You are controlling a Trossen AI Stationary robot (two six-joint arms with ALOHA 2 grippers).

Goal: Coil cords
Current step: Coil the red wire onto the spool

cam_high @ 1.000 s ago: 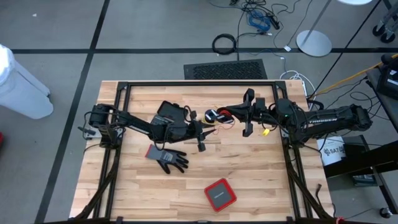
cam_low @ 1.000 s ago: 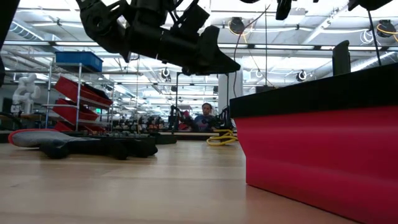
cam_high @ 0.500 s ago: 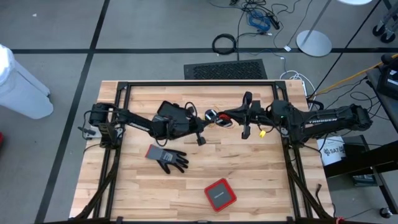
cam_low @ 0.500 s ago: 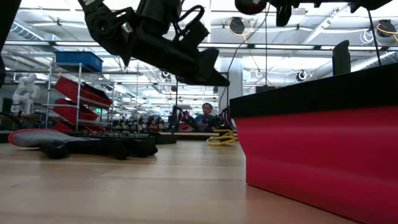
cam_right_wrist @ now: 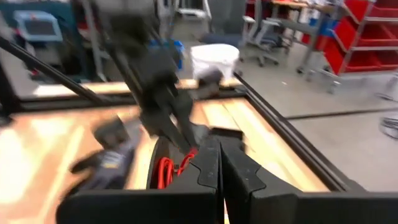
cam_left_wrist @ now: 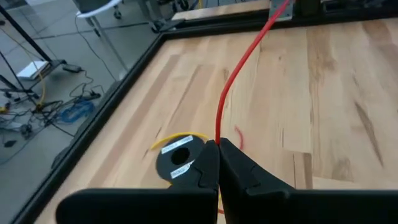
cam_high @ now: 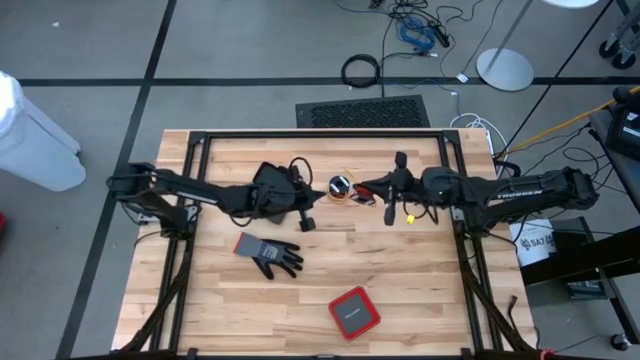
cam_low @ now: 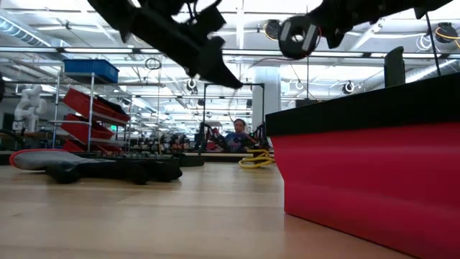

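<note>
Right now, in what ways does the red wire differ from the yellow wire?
The red wire is pinched in the shut left claw; the yellow wire lies free. The red wire runs up off the table in a long open curve; the yellow wire rests on it, curled beside a black disc. Both are thin.

Robotics lab or workshop: red bin shelving, ceiling strip lights, floor cables, seated person.
</note>
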